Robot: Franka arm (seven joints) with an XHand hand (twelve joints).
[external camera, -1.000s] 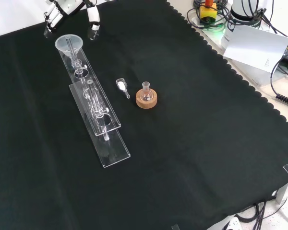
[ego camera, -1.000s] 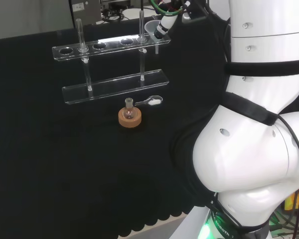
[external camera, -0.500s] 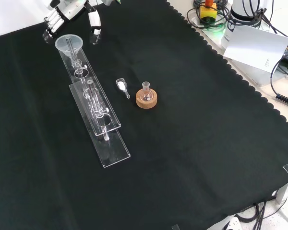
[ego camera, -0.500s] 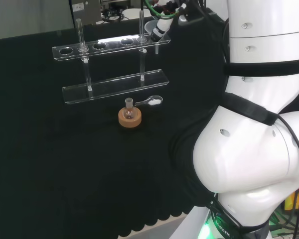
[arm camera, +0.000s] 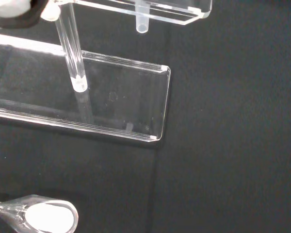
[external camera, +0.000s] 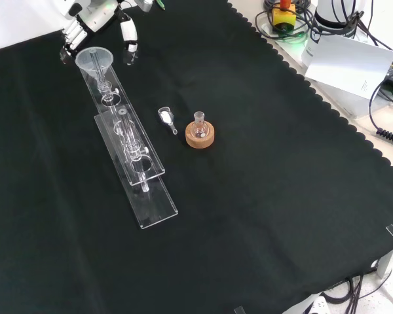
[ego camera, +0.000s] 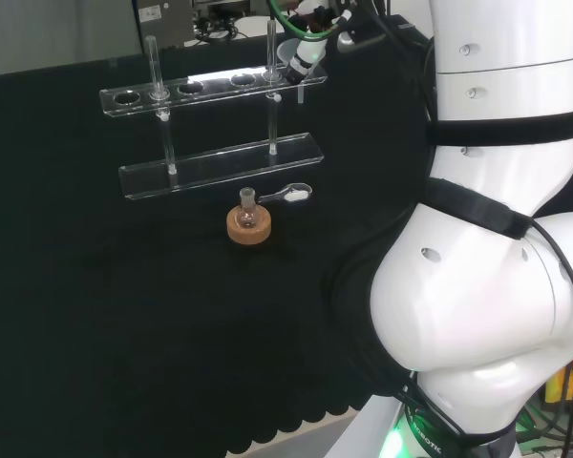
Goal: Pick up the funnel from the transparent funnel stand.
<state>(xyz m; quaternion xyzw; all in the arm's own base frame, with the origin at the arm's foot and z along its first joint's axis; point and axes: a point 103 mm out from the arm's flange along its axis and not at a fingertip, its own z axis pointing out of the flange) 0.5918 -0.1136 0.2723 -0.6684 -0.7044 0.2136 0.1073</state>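
Note:
The clear funnel point(external camera: 95, 60) sits in the end hole of the transparent stand point(external camera: 141, 171), at the top left of the front view. My hand point(external camera: 99, 10) hangs just above and behind it. Its fingers point(external camera: 71, 43) reach down on one side of the funnel's rim and the thumb point(external camera: 128, 38) on the other, with a gap to the rim on both sides. In the head view the funnel point(ego camera: 287, 51) is at the stand's point(ego camera: 220, 164) right end, with the hand point(ego camera: 311, 42) right beside it. In the wrist view the funnel's stem point(arm camera: 141, 22) pokes below the upper plate, above the base plate point(arm camera: 128, 104).
A small round flask on a cork ring point(external camera: 200, 135) stands to the right of the stand in the front view, with a clear spoon of white powder point(external camera: 165, 116) beside it. The spoon point(arm camera: 41, 216) is also in the wrist view. Cables and paper lie past the cloth's scalloped edge point(external camera: 314, 91).
My hand has barely moved, and fingers and thumb still straddle the funnel's rim. The funnel and stand have not moved.

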